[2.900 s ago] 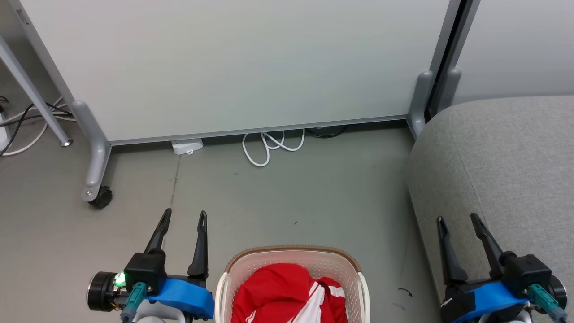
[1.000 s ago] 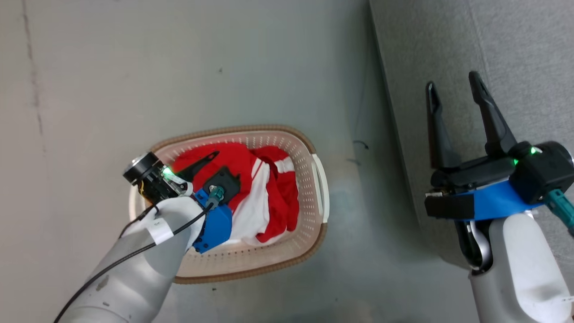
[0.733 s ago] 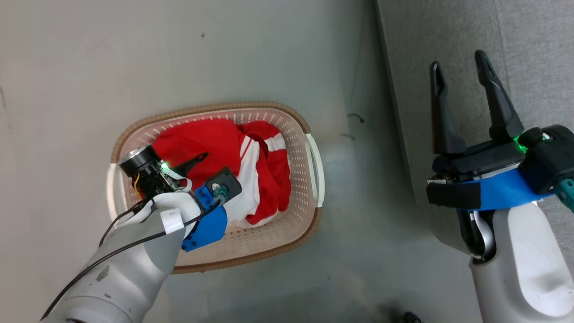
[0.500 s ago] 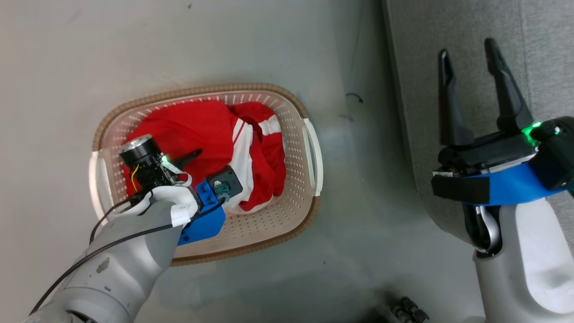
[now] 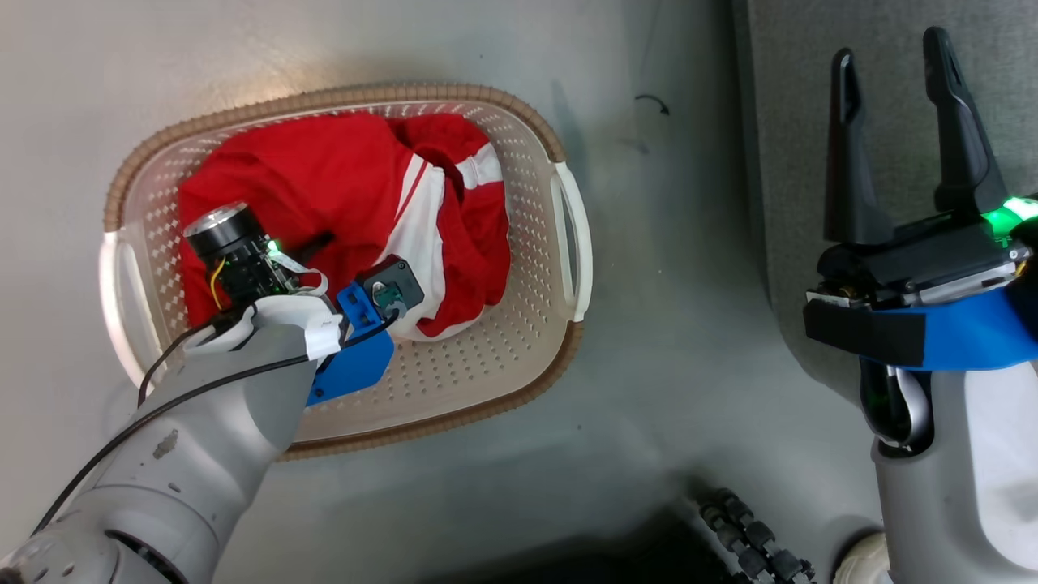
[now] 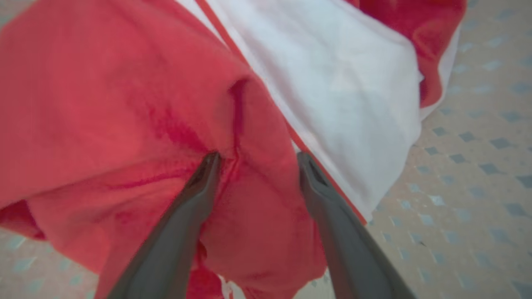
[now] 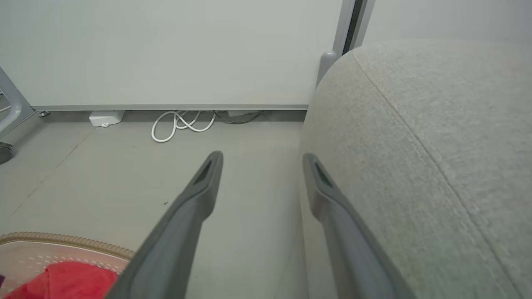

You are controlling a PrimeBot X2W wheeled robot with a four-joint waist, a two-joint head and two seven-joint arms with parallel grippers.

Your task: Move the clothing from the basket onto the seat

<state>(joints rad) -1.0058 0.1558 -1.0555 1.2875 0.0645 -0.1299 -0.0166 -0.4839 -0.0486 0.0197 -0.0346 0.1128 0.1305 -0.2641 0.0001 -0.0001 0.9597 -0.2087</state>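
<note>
- One basket (image 5: 478,365), cream and perforated with a brown rim band, stands on the grey floor (image 5: 665,324), left of the seat. Two side handles show: a left handle (image 5: 112,300) and a right handle (image 5: 577,243).
- One heap of clothing (image 5: 324,162) lies inside the basket, filling its far and left part. It is red fabric with one broad white panel and one short white stripe. How many garments make up the heap cannot be told.
- One seat (image 5: 791,122), a light-grey fabric sofa with a rounded edge, occupies the right of the scene, apart from the basket.
- Two grippers are in view, each with two long dark fingers.
- The left gripper (image 6: 258,157) is inside the basket. Its jaws stand spread and both fingertips press into the red cloth, with a fold of it between them, unclamped.
- The right gripper (image 5: 890,45) hangs over the seat's left edge, jaws spread and nothing between them.
- Far background, right wrist view: one white panel (image 7: 166,50), with one coiled white cable (image 7: 183,124) and one small white box (image 7: 106,118) on the floor at its foot.
</note>
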